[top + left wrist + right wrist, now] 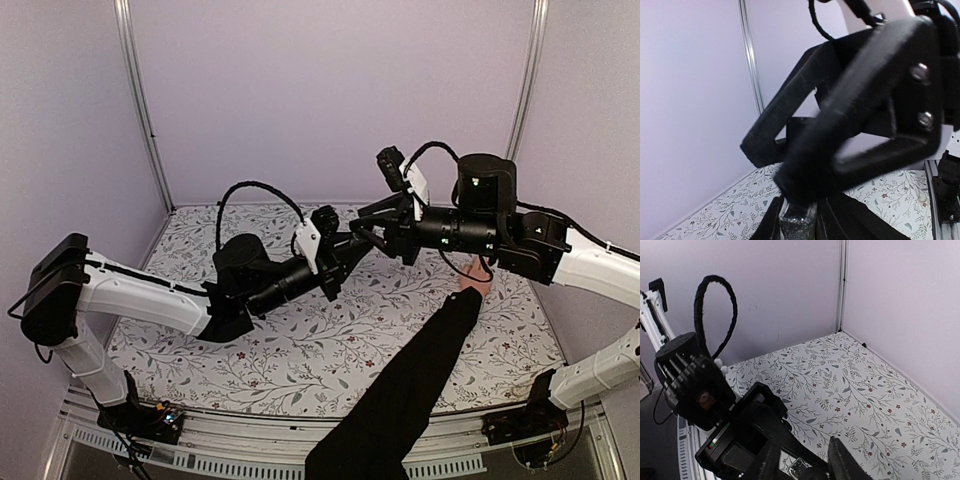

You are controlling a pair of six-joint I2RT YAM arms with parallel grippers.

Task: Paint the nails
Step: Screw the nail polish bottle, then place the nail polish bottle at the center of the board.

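presently, left fingers (771,222) are clamped on a small glittery bottle (797,226), held in the air above the middle of the tabletop (300,350). right fingers (841,460) stand a little apart on either side of a small glinting part, judged to be the top of that bottle. whether they press on it cannot be told. left gripper (350,250) and right gripper (802,462) meet nose to nose, well above the surface. the right arm reaches across from the right edge, the left arm from the near left corner.

nails: not discernible. the hand (476,280) lies near the right edge of the tabletop, mostly hidden beneath the right arm, with its black sleeve (420,380) running back to the near edge. hand and bottle are well apart.

step in hand, as judged: opening the bottle, one gripper holding it and the other at the top. no brush is seen, and no polish on any nail can be confirmed.

next move calls for a firm hold on the top, a turn against the left grip, and a straight lift so the brush clears the neck without tipping the bottle. a carry toward the hand follows.
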